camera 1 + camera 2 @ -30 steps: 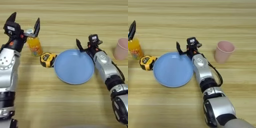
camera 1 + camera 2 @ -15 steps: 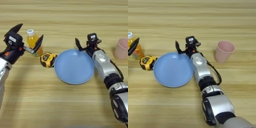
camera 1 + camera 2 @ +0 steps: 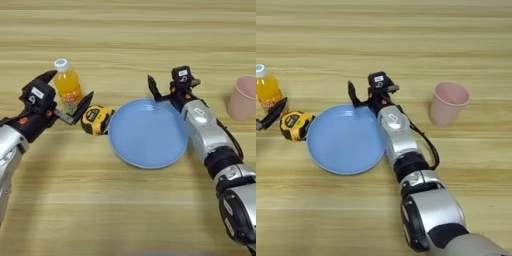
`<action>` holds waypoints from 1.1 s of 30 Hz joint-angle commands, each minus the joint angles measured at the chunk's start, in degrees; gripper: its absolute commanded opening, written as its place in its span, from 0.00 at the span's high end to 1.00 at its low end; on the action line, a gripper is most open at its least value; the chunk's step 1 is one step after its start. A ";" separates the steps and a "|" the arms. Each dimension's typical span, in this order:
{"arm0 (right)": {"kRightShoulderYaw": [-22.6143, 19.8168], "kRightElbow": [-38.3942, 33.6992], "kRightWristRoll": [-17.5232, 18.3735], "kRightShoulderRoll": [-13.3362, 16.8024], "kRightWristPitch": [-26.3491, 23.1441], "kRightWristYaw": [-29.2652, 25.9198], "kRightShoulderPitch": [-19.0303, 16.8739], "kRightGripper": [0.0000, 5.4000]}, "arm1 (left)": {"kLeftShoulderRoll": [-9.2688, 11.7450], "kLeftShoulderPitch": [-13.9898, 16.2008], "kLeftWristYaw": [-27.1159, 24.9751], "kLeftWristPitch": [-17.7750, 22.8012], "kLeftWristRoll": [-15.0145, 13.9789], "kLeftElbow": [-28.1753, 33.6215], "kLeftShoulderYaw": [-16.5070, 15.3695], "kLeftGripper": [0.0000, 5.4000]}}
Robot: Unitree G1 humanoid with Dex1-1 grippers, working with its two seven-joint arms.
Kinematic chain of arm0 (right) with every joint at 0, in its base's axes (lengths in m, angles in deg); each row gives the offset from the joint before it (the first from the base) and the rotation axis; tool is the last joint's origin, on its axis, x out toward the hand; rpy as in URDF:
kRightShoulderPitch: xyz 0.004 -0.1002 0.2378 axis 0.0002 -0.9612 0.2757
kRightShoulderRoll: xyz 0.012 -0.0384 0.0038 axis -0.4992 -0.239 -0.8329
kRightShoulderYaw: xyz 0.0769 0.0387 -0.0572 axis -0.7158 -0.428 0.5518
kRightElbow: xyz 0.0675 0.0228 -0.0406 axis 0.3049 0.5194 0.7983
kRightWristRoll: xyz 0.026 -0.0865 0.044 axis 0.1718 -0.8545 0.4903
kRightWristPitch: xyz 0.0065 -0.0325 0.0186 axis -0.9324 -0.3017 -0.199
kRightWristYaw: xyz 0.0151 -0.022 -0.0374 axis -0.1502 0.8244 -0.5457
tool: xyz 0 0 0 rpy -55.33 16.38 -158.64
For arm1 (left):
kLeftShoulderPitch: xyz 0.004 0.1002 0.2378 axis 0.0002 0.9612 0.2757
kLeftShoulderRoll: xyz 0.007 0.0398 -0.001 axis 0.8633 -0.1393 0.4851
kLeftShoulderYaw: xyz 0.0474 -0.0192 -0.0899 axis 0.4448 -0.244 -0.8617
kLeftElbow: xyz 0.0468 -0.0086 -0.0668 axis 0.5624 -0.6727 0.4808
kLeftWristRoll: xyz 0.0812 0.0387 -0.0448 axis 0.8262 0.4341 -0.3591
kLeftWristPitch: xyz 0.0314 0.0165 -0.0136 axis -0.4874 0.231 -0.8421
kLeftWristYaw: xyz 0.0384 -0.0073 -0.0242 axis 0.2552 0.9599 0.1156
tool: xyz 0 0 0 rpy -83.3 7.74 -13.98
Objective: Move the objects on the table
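Left eye view: bottle (image 3: 67,90) between left tool's (image 3: 67,91) fingers.

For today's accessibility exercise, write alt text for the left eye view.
A robot's open left gripper straddles an orange drink bottle on a wooden table. Beside it lie a tape measure and blue plate; the right gripper sits at the plate's far rim, near a pink cup.
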 commanded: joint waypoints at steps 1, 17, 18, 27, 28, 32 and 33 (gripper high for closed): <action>-0.02 -0.33 -0.25 -0.18 0.15 0.45 1.50 0.01 | 0.09 -0.02 -0.24 0.18 1.64 -2.64 1.52 0.00; -0.09 -1.07 -0.27 -0.18 -0.02 0.48 1.28 0.01 | -1.41 0.84 0.09 -0.35 3.64 -7.27 5.50 0.00; -0.08 -1.10 -0.27 -0.19 -0.02 0.47 1.27 0.01 | -1.59 0.90 0.33 -0.26 3.73 -7.45 5.49 0.00; -0.02 -1.27 -0.29 -0.26 -0.04 0.48 1.24 0.01 | -2.20 0.71 0.17 -1.08 4.77 -10.59 5.63 0.00; -0.03 -1.27 -0.29 -0.26 -0.04 0.48 1.24 0.01 | -2.29 0.65 0.26 -1.23 4.95 -11.06 5.70 0.00; -0.02 -1.24 -0.30 -0.26 -0.03 0.48 1.24 0.01 | -2.61 0.38 0.30 -1.84 5.28 -12.97 6.02 0.00; -0.02 -1.23 -0.31 -0.26 -0.02 0.48 1.25 0.01 | -2.70 0.38 0.30 -1.95 5.38 -13.37 6.19 0.00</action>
